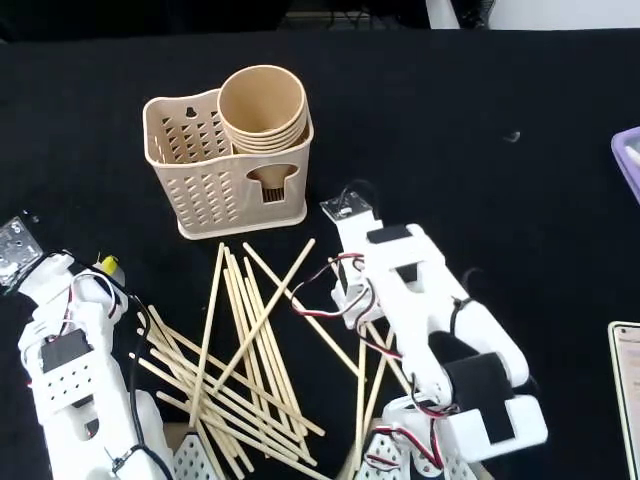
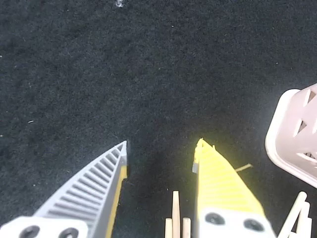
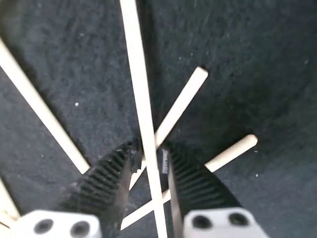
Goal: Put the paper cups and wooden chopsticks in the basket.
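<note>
— What are they working on?

— A table under black cloth (image 1: 480, 110). One beige slotted basket (image 1: 215, 185) stands on it, with two compartments. A nested stack of paper cups (image 1: 262, 100) sits upright in one of them. I make it about five rims, though I can't count them surely.

— And the sticks?

— The wooden chopsticks (image 1: 262, 350) lie loose on the cloth in one crossed heap. There are more than a dozen, too tangled for an exact figure.

— The arms?

— Two. The right arm (image 1: 430, 320) is bent low over the heap's edge. The right pincer (image 3: 148, 151) points down, its black jaws clamped on a single chopstick (image 3: 137, 74) that runs straight through between them. Two more sticks lie crossed just beneath its tips.

— The left one?

— The left arm (image 1: 65, 370) is folded beside the heap. The left pincer (image 2: 162, 144) gapes wide over the cloth. Stick ends lie near its base, and the basket's corner sits beyond its yellow finger (image 2: 218, 183).
</note>
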Controlling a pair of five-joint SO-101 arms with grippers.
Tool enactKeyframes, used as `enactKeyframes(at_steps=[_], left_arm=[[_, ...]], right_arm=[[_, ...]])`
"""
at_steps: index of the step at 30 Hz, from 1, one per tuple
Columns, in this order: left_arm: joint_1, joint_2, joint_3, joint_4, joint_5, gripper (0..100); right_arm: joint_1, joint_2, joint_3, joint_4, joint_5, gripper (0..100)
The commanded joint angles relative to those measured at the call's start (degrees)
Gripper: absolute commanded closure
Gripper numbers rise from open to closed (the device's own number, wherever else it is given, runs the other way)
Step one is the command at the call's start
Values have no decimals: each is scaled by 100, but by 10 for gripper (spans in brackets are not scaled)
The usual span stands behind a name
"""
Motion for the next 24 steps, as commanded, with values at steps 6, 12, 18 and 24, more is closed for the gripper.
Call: enactKeyframes(at_steps=[6, 12, 18, 24], left_arm=[[-66, -18, -31, -97, 26, 780], [-66, -18, -31, -97, 26, 780], [-66, -18, -31, -97, 26, 780], [-66, -18, -31, -97, 26, 780]], right_arm=[[-70, 75, -163, -123, 70, 993], [-70, -927, -400, -62, 70, 988], [-9, -2026, -365, -53, 26, 988], [677, -2677, -497, 53, 62, 988]])
